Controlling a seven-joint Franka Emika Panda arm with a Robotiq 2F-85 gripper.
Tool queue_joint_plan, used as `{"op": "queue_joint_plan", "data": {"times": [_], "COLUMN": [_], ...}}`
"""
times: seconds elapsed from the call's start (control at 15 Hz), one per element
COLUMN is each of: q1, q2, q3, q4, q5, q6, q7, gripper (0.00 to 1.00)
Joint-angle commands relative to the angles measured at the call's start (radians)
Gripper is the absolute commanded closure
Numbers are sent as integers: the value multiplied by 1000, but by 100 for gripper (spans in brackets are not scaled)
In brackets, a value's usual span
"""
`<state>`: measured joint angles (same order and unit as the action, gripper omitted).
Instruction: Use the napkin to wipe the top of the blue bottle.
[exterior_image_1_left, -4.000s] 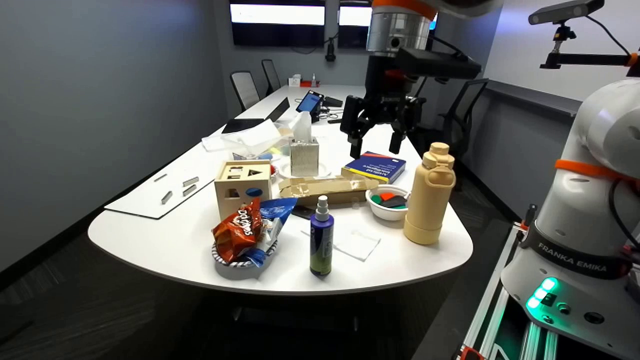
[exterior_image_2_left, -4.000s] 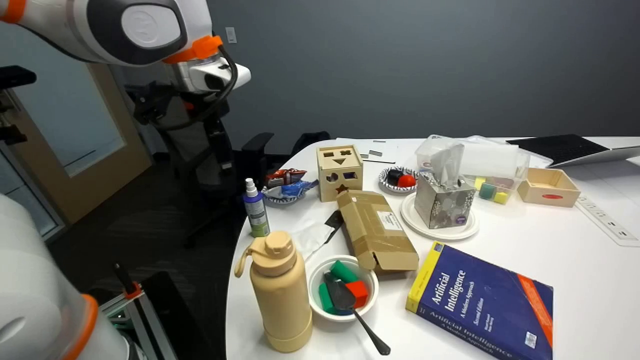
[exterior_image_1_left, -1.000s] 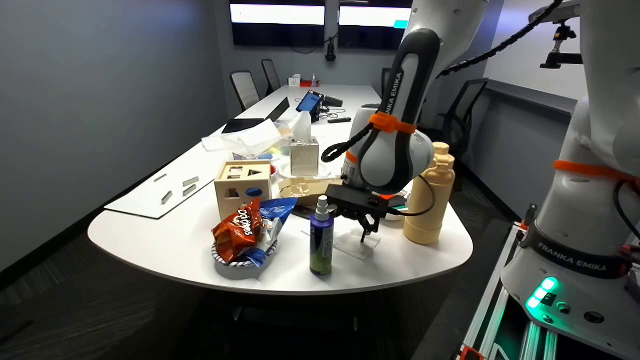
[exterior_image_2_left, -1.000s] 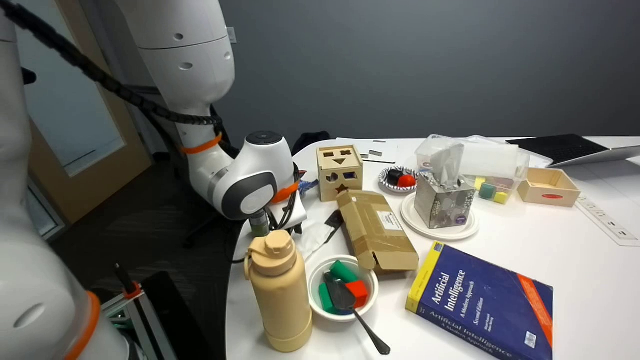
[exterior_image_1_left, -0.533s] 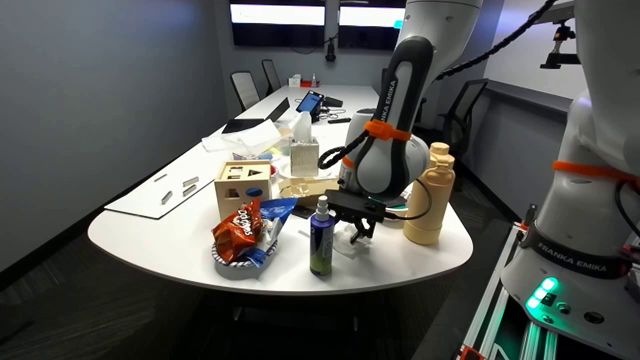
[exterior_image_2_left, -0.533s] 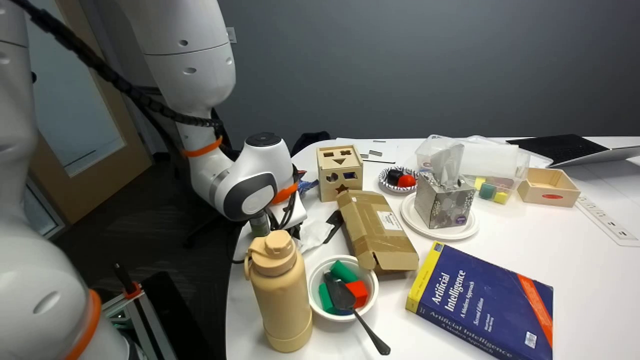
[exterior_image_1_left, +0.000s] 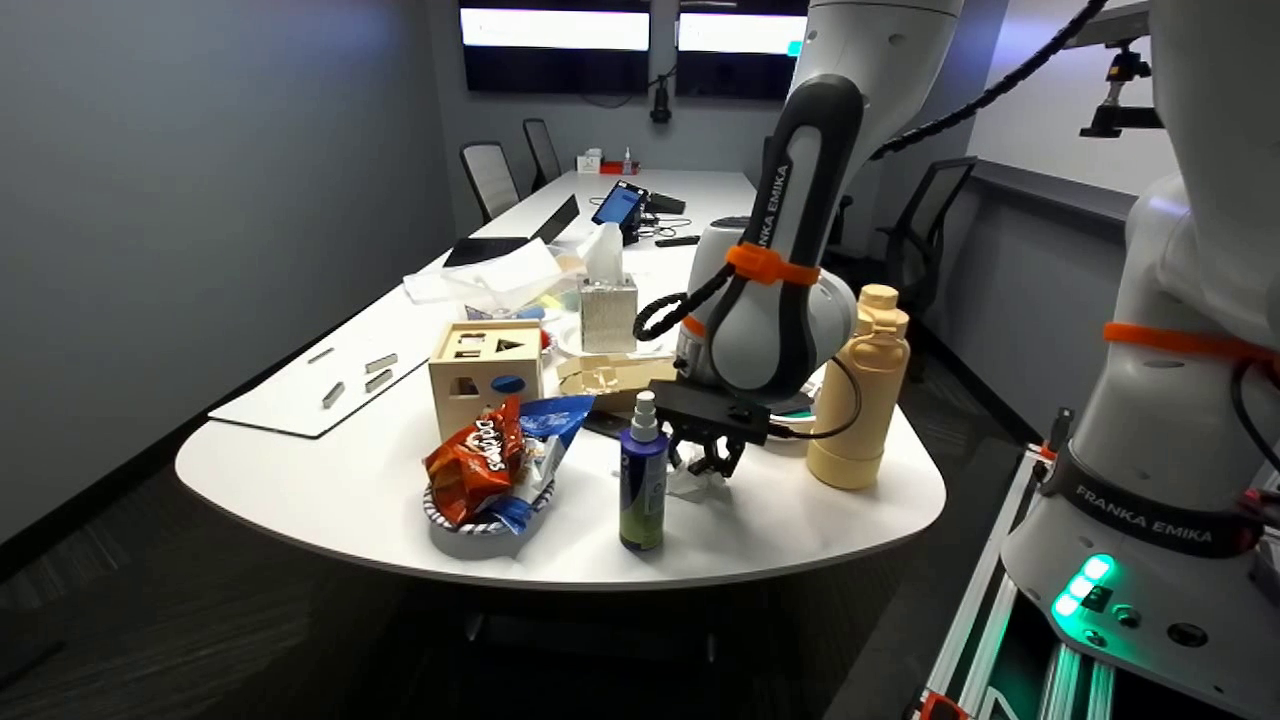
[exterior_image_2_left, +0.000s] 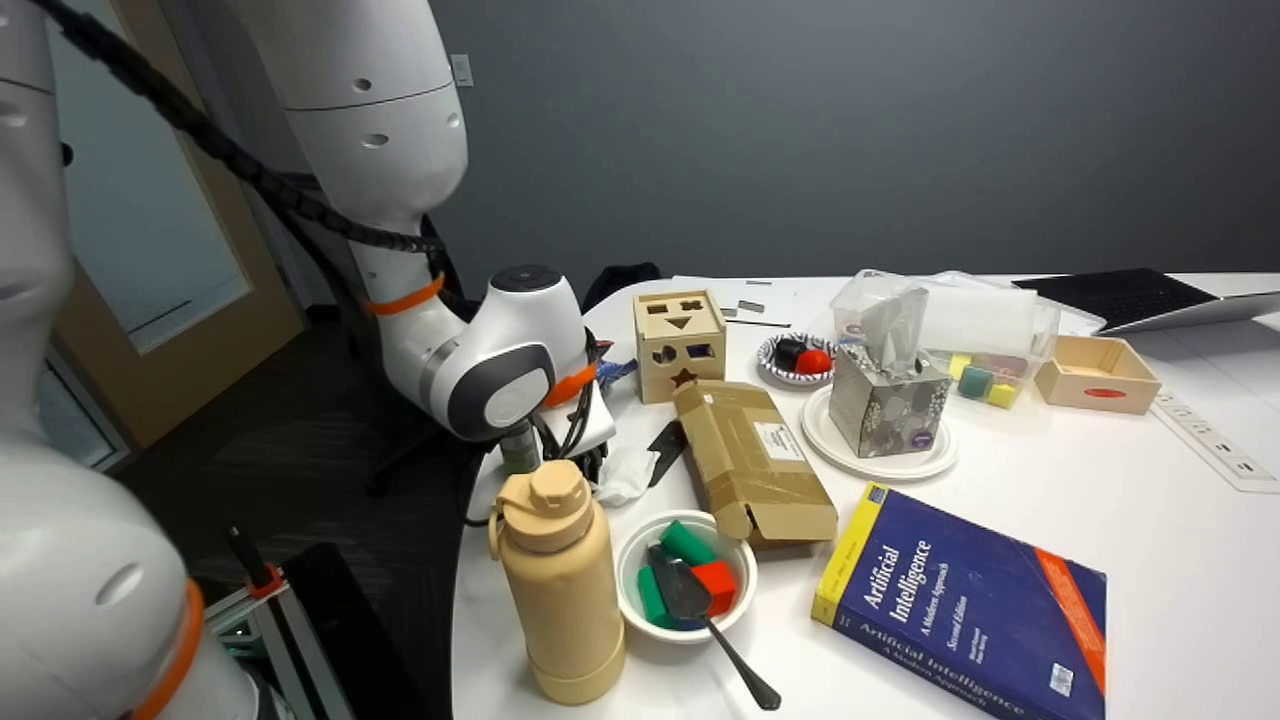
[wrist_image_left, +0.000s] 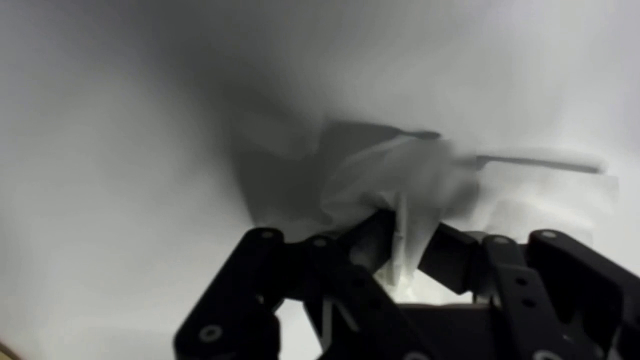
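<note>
The white napkin (exterior_image_1_left: 690, 488) lies crumpled on the table under my gripper (exterior_image_1_left: 698, 468), just behind the blue bottle (exterior_image_1_left: 643, 490). In the wrist view a raised fold of the napkin (wrist_image_left: 425, 167) stands between the fingers of my gripper (wrist_image_left: 416, 235). The fold lies against one finger, while a narrow gap remains towards the other, so the jaws are narrowly open. The blue bottle stands upright with its pale spray top, uncovered. In an exterior view the arm hides most of the blue bottle (exterior_image_2_left: 519, 450), and the napkin (exterior_image_2_left: 628, 475) shows beside the wrist.
A tall tan bottle (exterior_image_1_left: 860, 420) stands close to the arm's cable. Near it is a white bowl (exterior_image_2_left: 665, 632) of blocks. A cardboard box (exterior_image_2_left: 740, 440), wooden shape box (exterior_image_1_left: 487, 375) and snack bags (exterior_image_1_left: 480, 460) surround the spot. The table's rounded edge (exterior_image_1_left: 640, 584) runs in front.
Over four seconds the arm came down from high above onto the napkin. During the last second the fingers drew together, bunching the flat napkin up. The blue bottle has not moved.
</note>
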<state>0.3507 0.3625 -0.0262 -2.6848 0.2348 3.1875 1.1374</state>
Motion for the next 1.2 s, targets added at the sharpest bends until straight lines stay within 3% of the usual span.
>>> {"op": "queue_joint_plan", "data": {"times": [0.0,0.27,0.6,0.73,1.07,1.13], "q1": [48,112,281,293,305,147], "q2": [-50,-164,-274,-336,-552,-587], "q3": [-21,-74,-322,-354,-300,-121], "q4": [7,2,10,10,-32,-34], "q5": [28,-11,-224,-273,-195,-142], "q6": [-51,-141,-149,-171,-368,-424], "q7": [-25,-5,107,126,59,17], "gripper": [98,100,100,100,100,100]}}
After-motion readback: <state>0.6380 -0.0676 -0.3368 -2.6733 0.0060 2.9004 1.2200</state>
